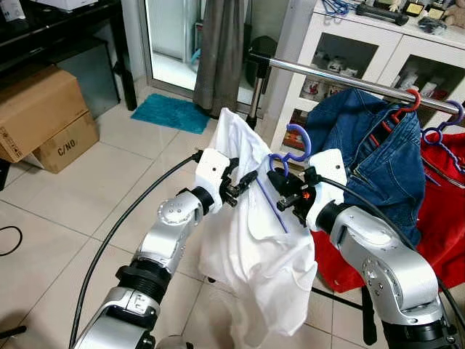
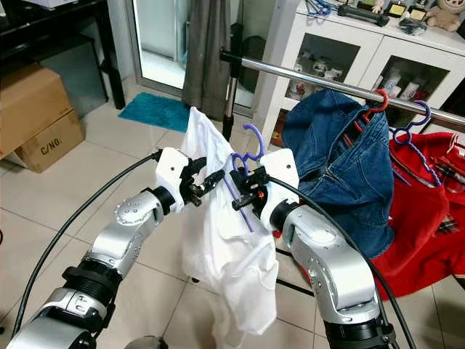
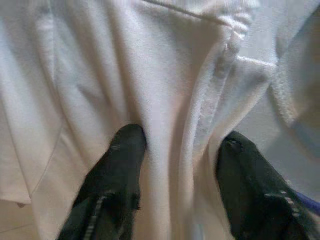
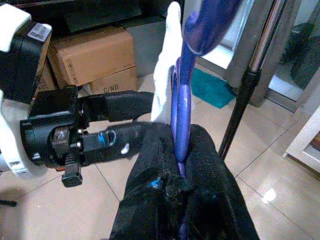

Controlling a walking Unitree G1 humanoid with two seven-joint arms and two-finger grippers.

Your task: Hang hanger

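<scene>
A white shirt hangs on a purple hanger, held up in front of me, below and to the left of the metal clothes rail. My right gripper is shut on the hanger's neck, just under the hook. From the left, my left gripper reaches to the shirt near the collar. Its fingers are spread apart and press against the white cloth. The hook is off the rail.
On the rail hang a denim jacket on a red hanger and a red garment. The rack's upright pole stands behind the shirt. A white cabinet is beyond, with cardboard boxes and a teal mat to the left.
</scene>
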